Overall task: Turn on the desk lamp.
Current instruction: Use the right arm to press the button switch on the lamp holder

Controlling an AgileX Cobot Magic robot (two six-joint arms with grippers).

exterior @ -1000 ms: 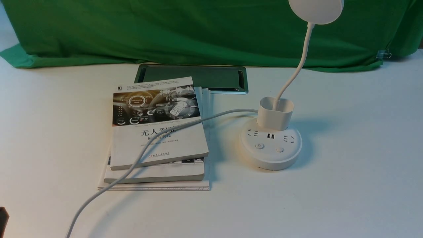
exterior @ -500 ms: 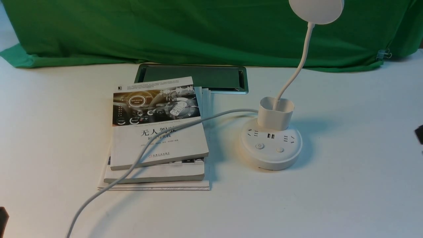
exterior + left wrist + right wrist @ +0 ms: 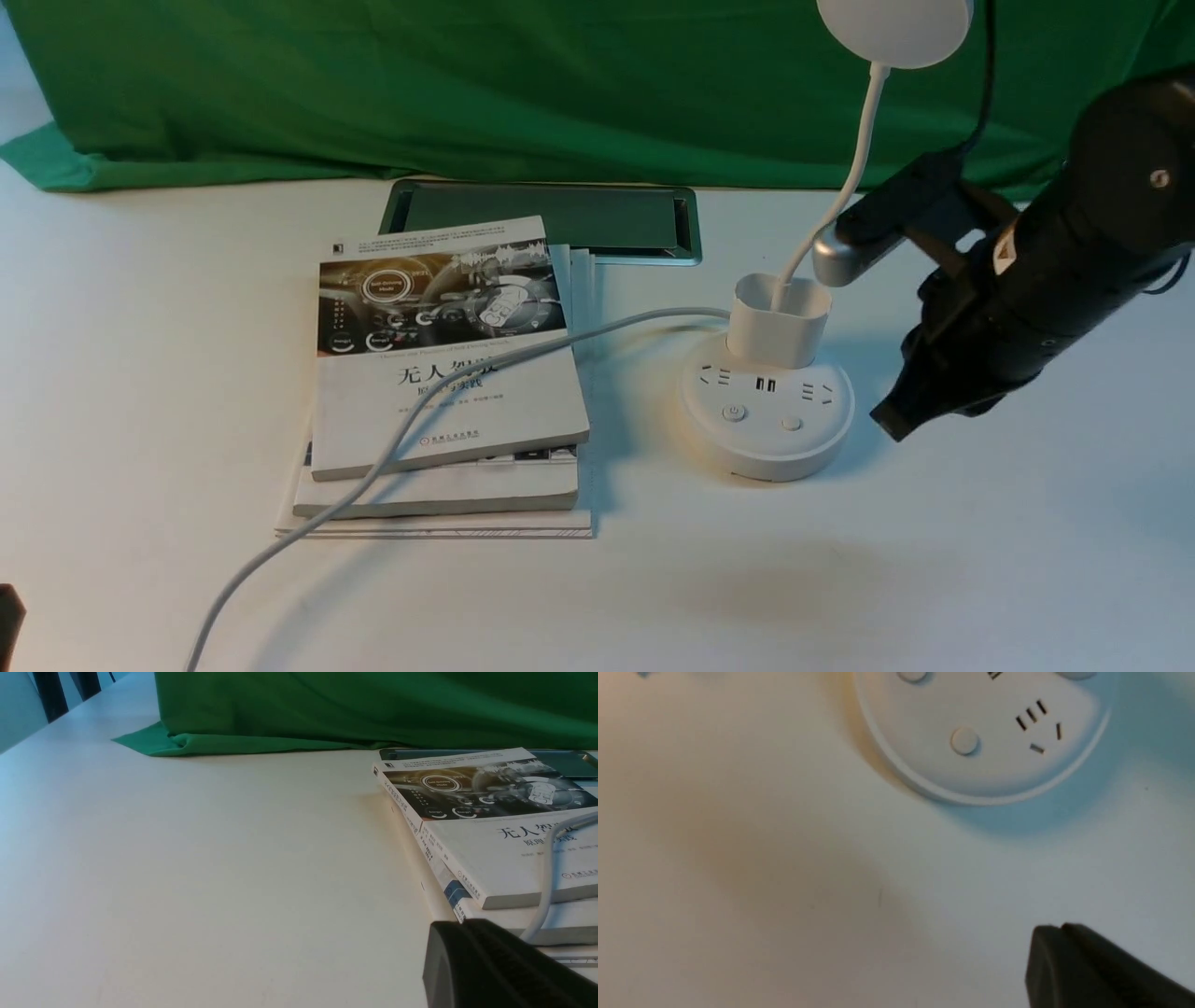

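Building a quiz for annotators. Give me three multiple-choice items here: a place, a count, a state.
1. Where is the right gripper relative to the desk lamp? A. Left of it. B. Right of it, apart from its base. C. Above its head.
2. How many round buttons are on the base? A. Two. B. One. C. Four.
3. The right gripper is: A. Wide open. B. Pressing a button. C. Shut, empty.
Answers: B, the front view shows a gap to the base; A, both sit near its front edge; C, its jaws are closed on nothing.
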